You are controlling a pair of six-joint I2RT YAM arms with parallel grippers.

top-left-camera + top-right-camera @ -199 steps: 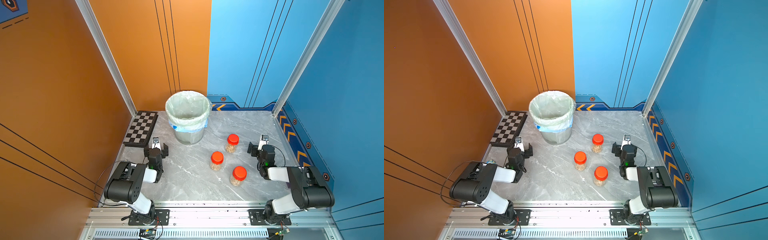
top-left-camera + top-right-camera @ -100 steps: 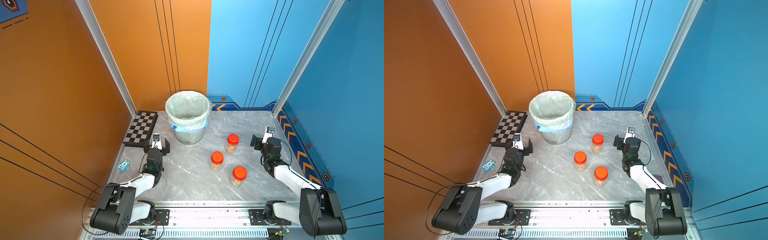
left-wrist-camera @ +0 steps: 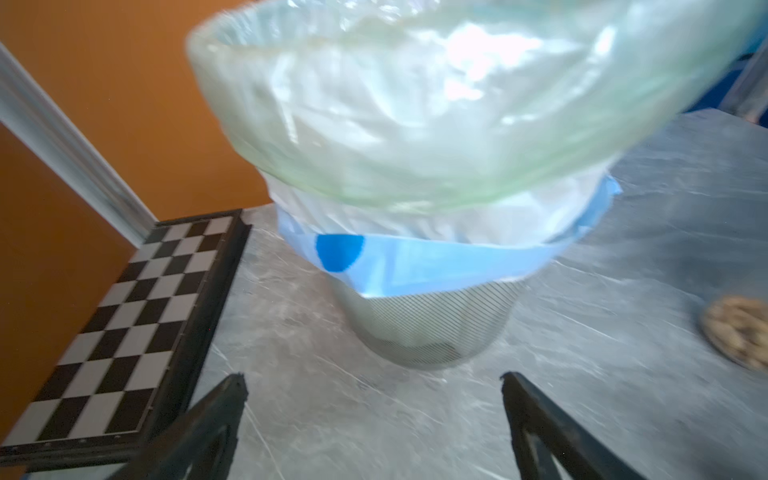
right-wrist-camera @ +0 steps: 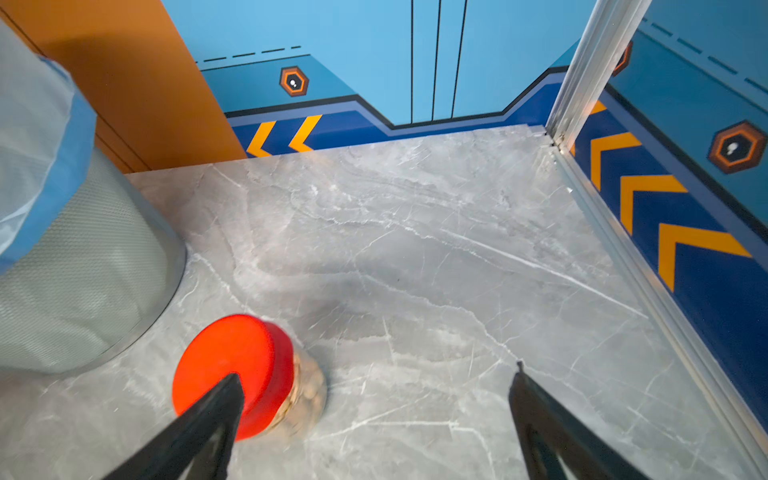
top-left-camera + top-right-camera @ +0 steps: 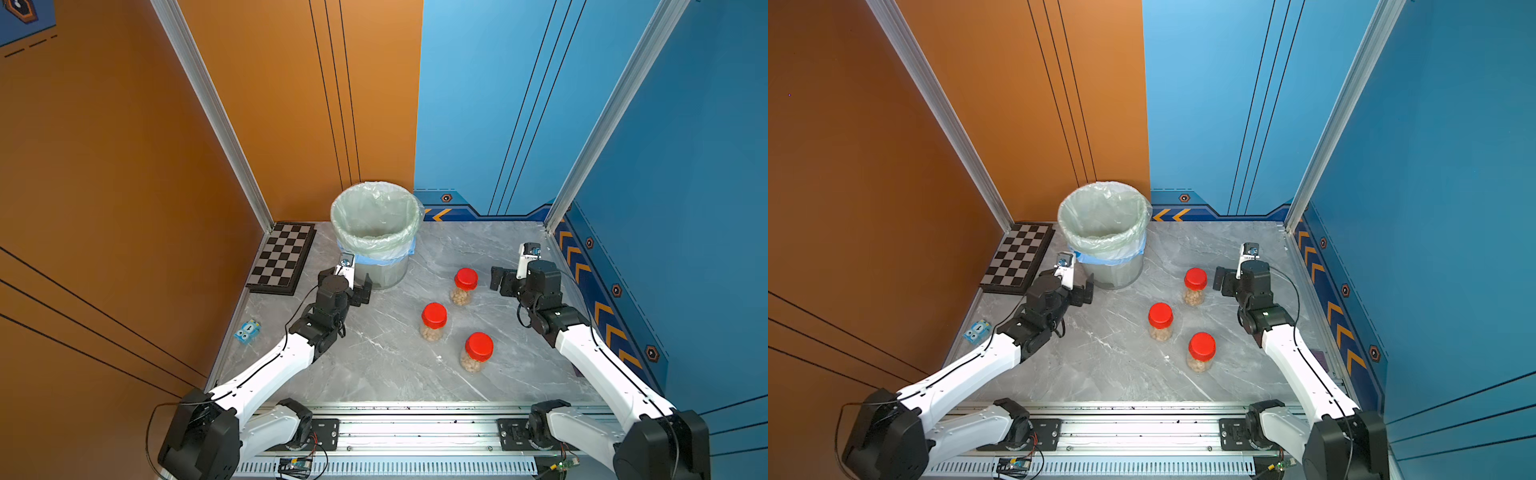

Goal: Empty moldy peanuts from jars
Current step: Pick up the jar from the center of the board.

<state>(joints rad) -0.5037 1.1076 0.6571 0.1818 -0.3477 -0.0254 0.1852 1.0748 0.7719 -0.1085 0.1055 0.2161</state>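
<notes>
- Right now you are looking at three jars [image 5: 432, 330] standing upright on the grey marble-look table [image 5: 374, 374], grouped in a loose triangle on your right-hand half.
- Red lids [image 5: 479, 346] are sitting on all three, and moldy peanuts [image 5: 460, 296] are filling the lower part of each.
- Your right gripper [image 4: 376, 372] is hovering just beside the far jar [image 5: 1195, 286], jaws spread wide with nothing between them. In the right wrist view one finger [image 4: 208, 419] is overlapping that jar's lid, and you cannot tell whether it is touching.
- Your left gripper [image 3: 370, 380] is raised in front of the bag-lined mesh bin [image 5: 386, 272], jaws wide apart and holding nothing.
- That bin is standing near the back wall, apart from the jars.
- A chessboard [image 5: 284, 257] is lying flat beside the bin against the orange wall, and a small blue block [image 5: 248, 330] is lying at the table's left edge.
</notes>
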